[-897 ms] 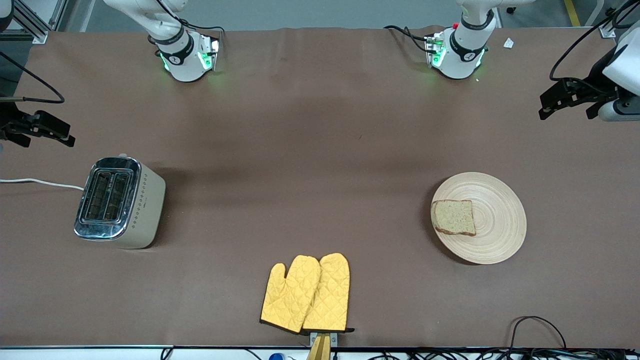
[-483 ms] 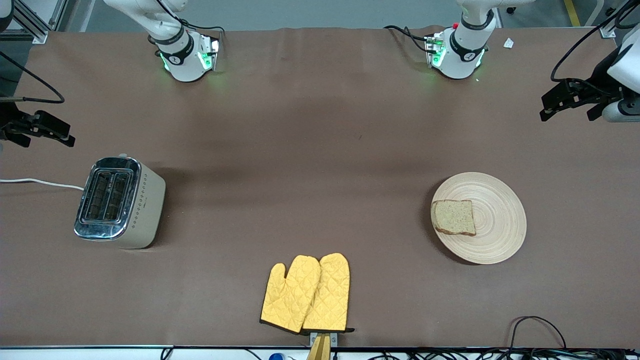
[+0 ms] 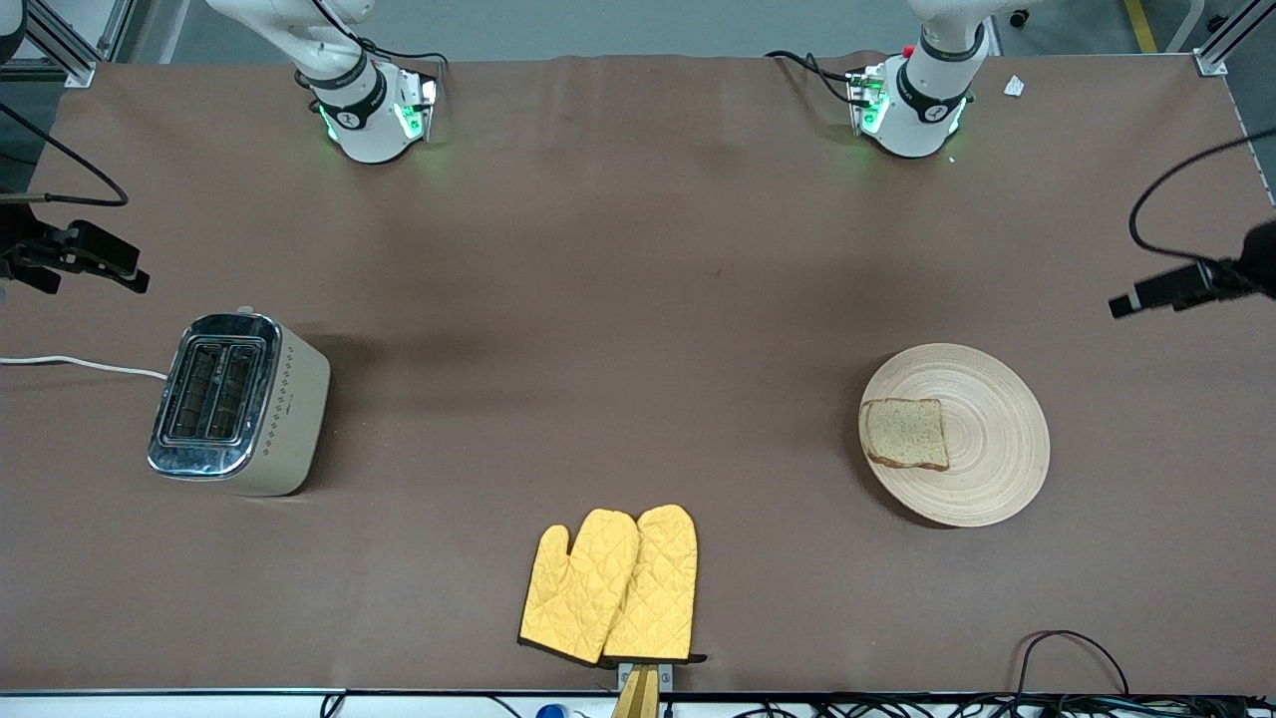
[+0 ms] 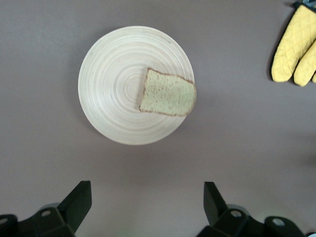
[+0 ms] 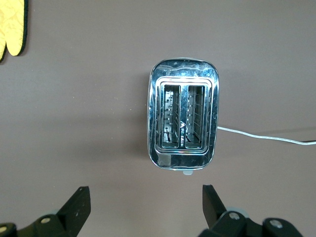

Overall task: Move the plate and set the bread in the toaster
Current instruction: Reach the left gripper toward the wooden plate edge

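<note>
Front view, near to far: yellow oven mitts [image 3: 610, 586] lie at the camera-side edge of the worktop [image 3: 638, 299], roughly mid-length, the pair overlapping. Next back, the plate [image 3: 955, 434] sits toward the left arm's end, flat on the worktop; the bread [image 3: 905, 433] lies on it, off-centre, at the rim that faces the right arm's end, one edge about flush with that rim. Toaster [image 3: 237, 403] stands toward the right arm's end at about the same depth as the plate, well apart from it, both slots empty, white cord [image 3: 80, 364] running off toward the right arm's end of the worktop. Left tool [image 3: 1161, 289] hangs in the air over the left arm's end of the worktop, near the plate but not touching it. Left wrist view looks straight down on plate [image 4: 136, 85] and bread [image 4: 168, 93], left tool [image 4: 143, 207] with fingers [image 4: 76, 202] spread wide, nothing between them. Right tool [image 3: 75, 257] hangs over the right arm's end, near the toaster. Right wrist view has toaster [image 5: 182, 120] below and apart from the right tool [image 5: 143, 207], fingers [image 5: 74, 205] spread wide and holding nothing. Both arm bases sit along the edge farthest from the camera.
</note>
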